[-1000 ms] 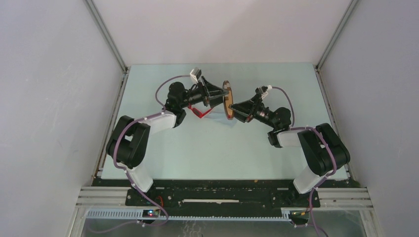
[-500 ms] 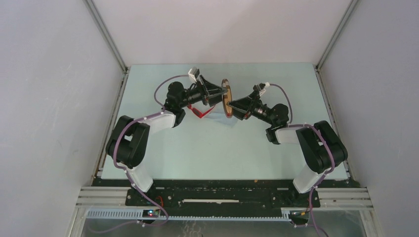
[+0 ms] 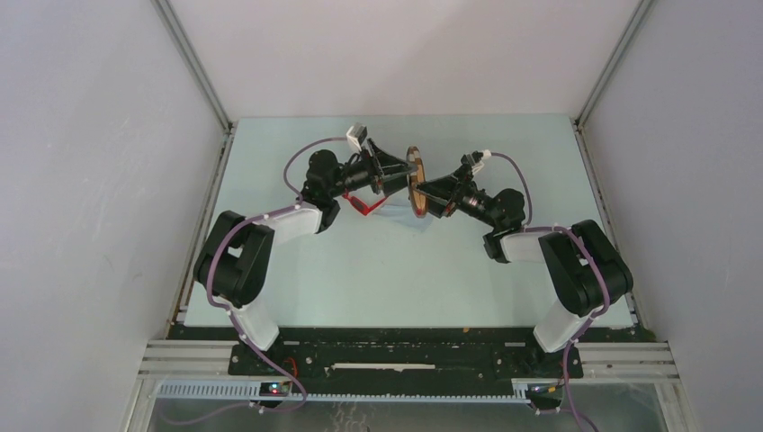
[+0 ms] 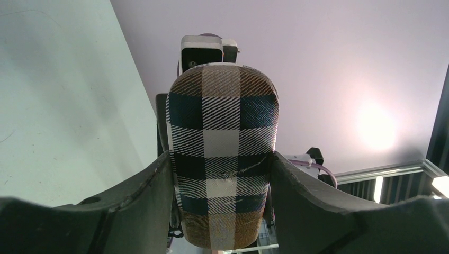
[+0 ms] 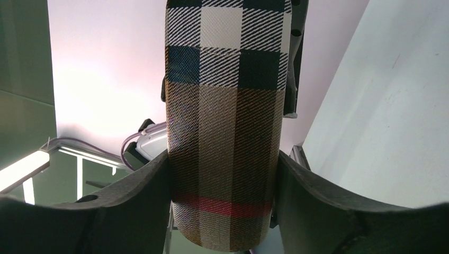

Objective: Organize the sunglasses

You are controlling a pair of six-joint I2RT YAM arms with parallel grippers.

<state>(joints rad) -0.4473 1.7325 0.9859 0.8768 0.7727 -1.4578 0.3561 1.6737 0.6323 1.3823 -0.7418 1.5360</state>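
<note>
Left hand (image 4: pixel 221 161) holds the case (image 4: pixel 222 106) mid-air, same as before. Right hand (image 5: pixel 222 159) has shifted slightly, still clamping the case from the other side. Sunglasses (image 3: pixel 363 205) unmoved on the table (image 3: pixel 378 270), under the left hand.

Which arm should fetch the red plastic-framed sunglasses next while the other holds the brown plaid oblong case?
Left, probably. The red sunglasses lie right beside the left gripper; the right gripper sits across the plaid case from them. Both grip the case, so left must release first.
</note>
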